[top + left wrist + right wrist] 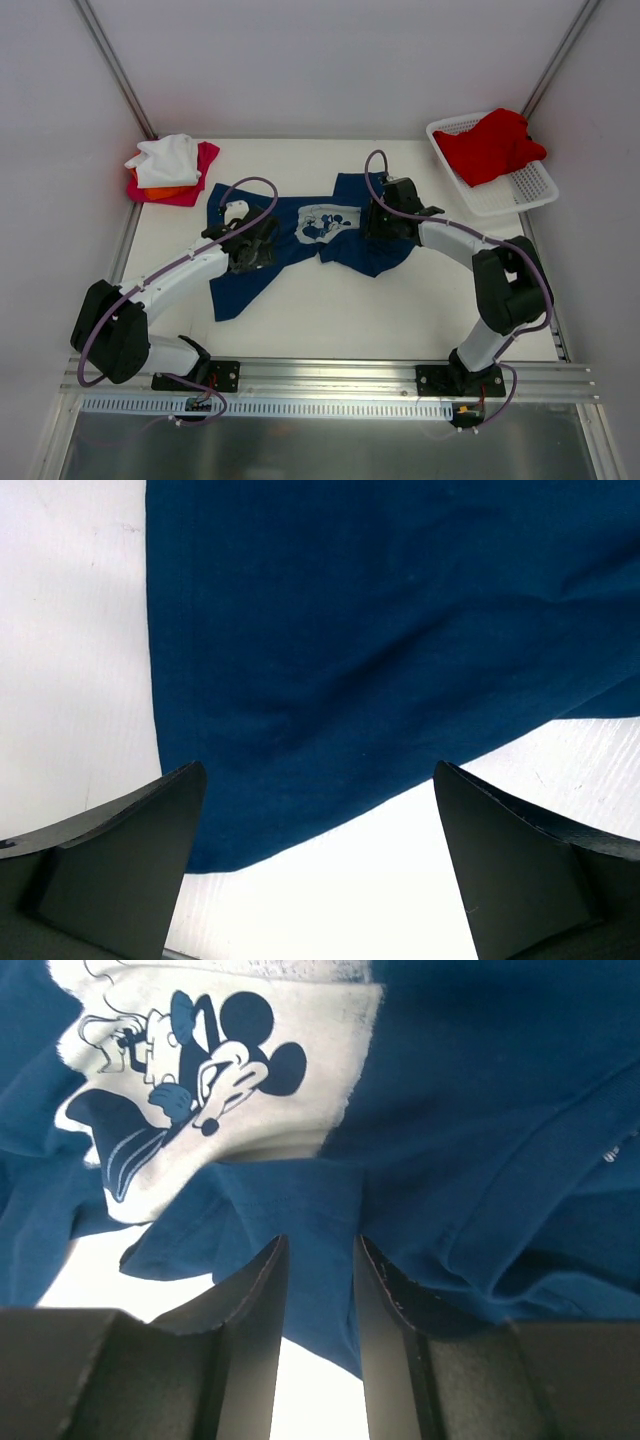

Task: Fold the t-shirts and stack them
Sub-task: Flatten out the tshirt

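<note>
Navy shirt [345, 250] apparently being flattened: no fold pinched yet in narrowed right claw [318, 1245]; left claw [318, 770], wide, holds nothing.

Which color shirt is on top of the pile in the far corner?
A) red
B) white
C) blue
B: the white t-shirt lies on top of the pile, over the orange t-shirt and the magenta t-shirt.

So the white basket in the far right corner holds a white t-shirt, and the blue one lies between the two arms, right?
Not quite. The white basket holds a red t-shirt, not a white one; the top external view shows it. The blue t-shirt is placed as you say.
</note>
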